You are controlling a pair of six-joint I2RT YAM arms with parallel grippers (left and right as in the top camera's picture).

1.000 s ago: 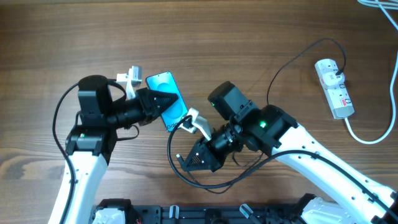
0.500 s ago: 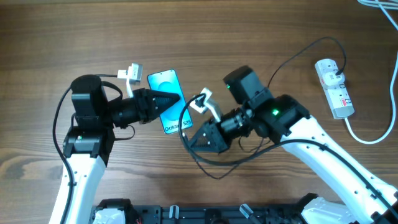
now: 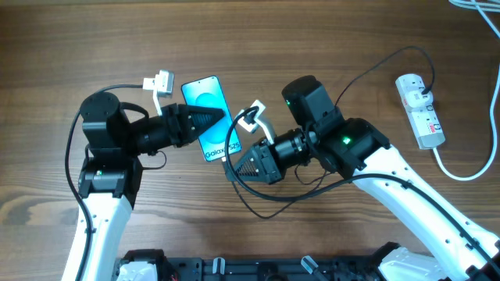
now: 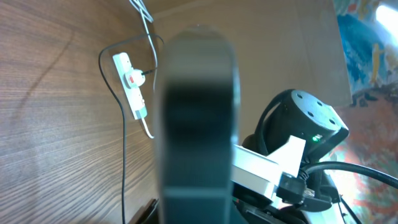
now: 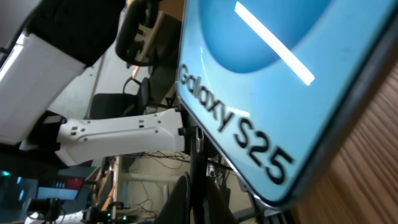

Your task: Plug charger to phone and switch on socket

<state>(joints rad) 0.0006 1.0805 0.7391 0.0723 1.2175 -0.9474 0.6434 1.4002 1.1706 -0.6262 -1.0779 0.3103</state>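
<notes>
The phone (image 3: 209, 117), its teal screen up, is lifted off the table with my left gripper (image 3: 216, 119) shut across its middle. In the left wrist view the phone (image 4: 196, 124) is a blurred dark slab seen edge-on. My right gripper (image 3: 233, 168) is shut on the charger's connector end (image 5: 196, 140), which stands just below the phone's lower edge (image 5: 273, 93). I cannot tell whether the two touch. The charger's black cable (image 3: 367, 70) runs in a loop to its plug in the white socket (image 3: 419, 111) at the far right, also seen as the socket (image 4: 132, 78).
The socket's thick white cord (image 3: 461, 173) curls toward the right table edge. More white cables (image 3: 476, 6) hang at the top right corner. A black rail (image 3: 234, 265) lines the front edge. Slack charger cable (image 3: 266, 199) lies below the right gripper.
My right gripper has moved up with the connector, closing on the phone's lower edge. The left arm has shifted slightly left and up, turning the phone with it.
</notes>
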